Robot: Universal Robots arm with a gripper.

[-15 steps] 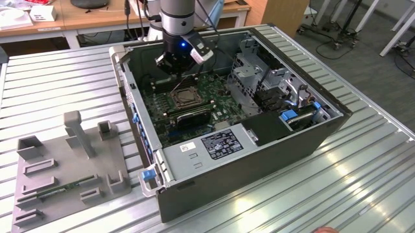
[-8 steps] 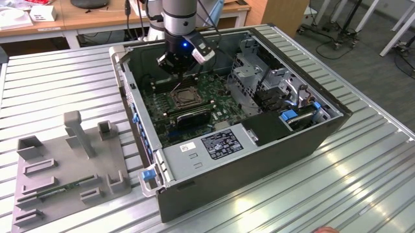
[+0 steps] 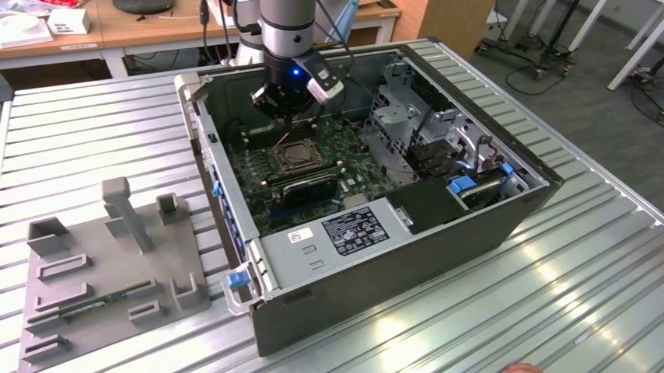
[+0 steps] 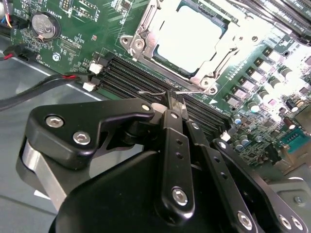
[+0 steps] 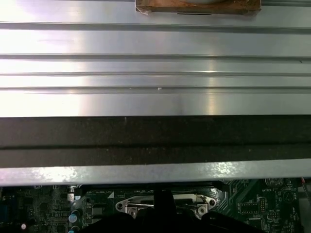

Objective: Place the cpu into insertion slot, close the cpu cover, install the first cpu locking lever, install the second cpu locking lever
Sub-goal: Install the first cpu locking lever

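The cpu point(image 4: 192, 39) lies in the insertion slot point(image 3: 294, 154) on the green motherboard, its pale metal top showing through the window of the cpu cover point(image 4: 138, 35), which lies flat over it. A thin wire locking lever point(image 4: 150, 92) slants away from the socket's corner over the memory slots. My gripper point(image 4: 175, 103) is shut, its fingertips together right at this wire; whether they pinch it or only touch it I cannot tell. In the exterior view the gripper point(image 3: 280, 115) hangs inside the open computer case just behind the socket. The first wrist view shows the socket's edge point(image 5: 167, 201).
Long black memory slots point(image 4: 131, 77) lie between gripper and socket. A coin battery point(image 4: 43, 25) and black cables point(image 4: 29, 92) sit nearby. A metal drive cage point(image 3: 405, 124) and the case walls point(image 3: 207, 155) hem in the board. A grey fixture tray point(image 3: 104, 272) rests on the ribbed table.
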